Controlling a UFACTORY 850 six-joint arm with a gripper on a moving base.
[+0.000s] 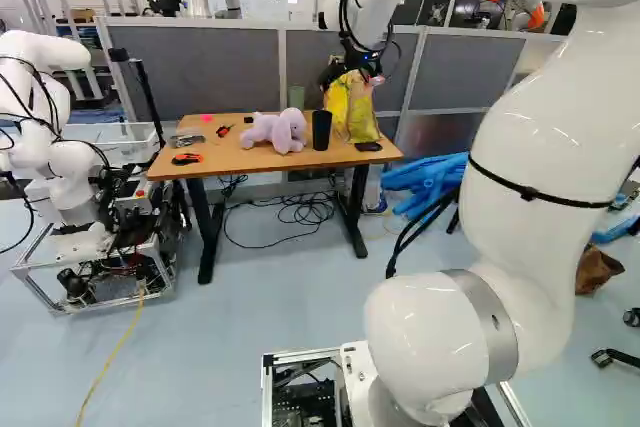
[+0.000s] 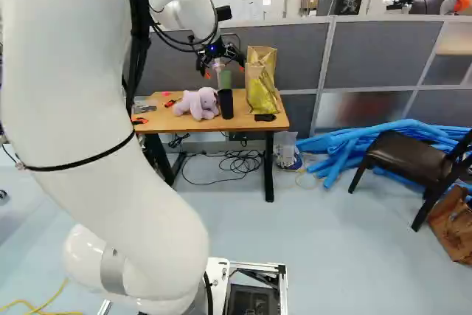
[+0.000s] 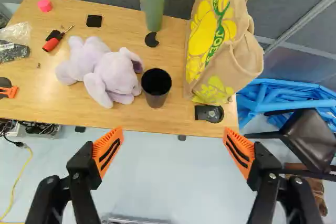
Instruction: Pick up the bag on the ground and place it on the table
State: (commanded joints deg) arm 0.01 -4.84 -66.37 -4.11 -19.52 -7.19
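If backing away next, best keep clear of the yellow-printed bag (image 2: 260,82), upright on the surface (image 3: 168,119), upper middle of the right base view, ahead of the spread, empty tool (image 3: 173,130), nearer its finger (image 3: 240,150) towards the chair (image 3: 311,135).

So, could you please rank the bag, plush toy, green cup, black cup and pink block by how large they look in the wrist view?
Bag
Plush toy
Green cup and black cup: too alike to rank
Pink block
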